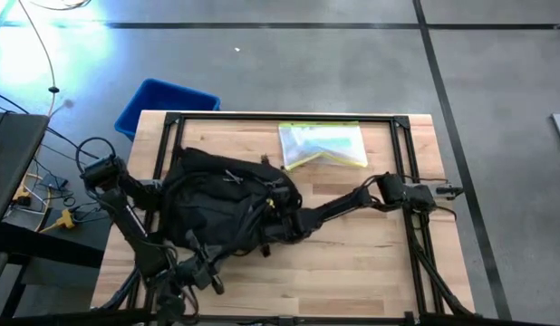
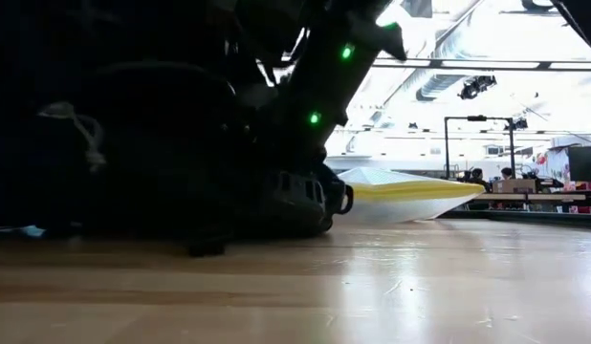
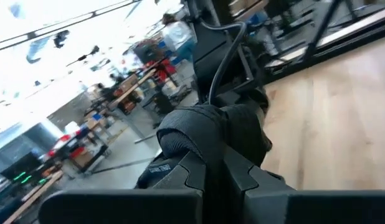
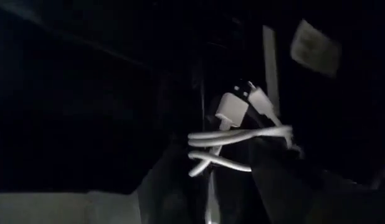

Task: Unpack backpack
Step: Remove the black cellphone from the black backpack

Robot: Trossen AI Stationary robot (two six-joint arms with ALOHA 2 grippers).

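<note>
The backpack [image 1: 221, 204] lies on the left half of the wooden table [image 1: 371, 263], a slumped black heap with straps trailing toward the near edge. Behind it, near the far edge, lies a clear pouch [image 1: 323, 145] with a yellow edge, close beside the pack. A blue bin [image 1: 162, 104] stands off the table's far left corner.

The right gripper [image 4: 236, 155] reaches in from the right and is buried in the pack's side opening. In the right wrist view, its dark interior surrounds a coiled white cable [image 4: 239, 140] with a white plug. The cable sits between the two fingers [image 4: 280, 174], which are not yet closed on its loops.

The left gripper [image 3: 220, 168] is at the pack's near left corner. Its fingers are pinched shut on a bunched fold of black fabric [image 3: 208, 127], lifted off the wood.

In the low view the pack [image 2: 133, 143] fills the left side, with the pouch [image 2: 410, 196] showing beyond it
</note>
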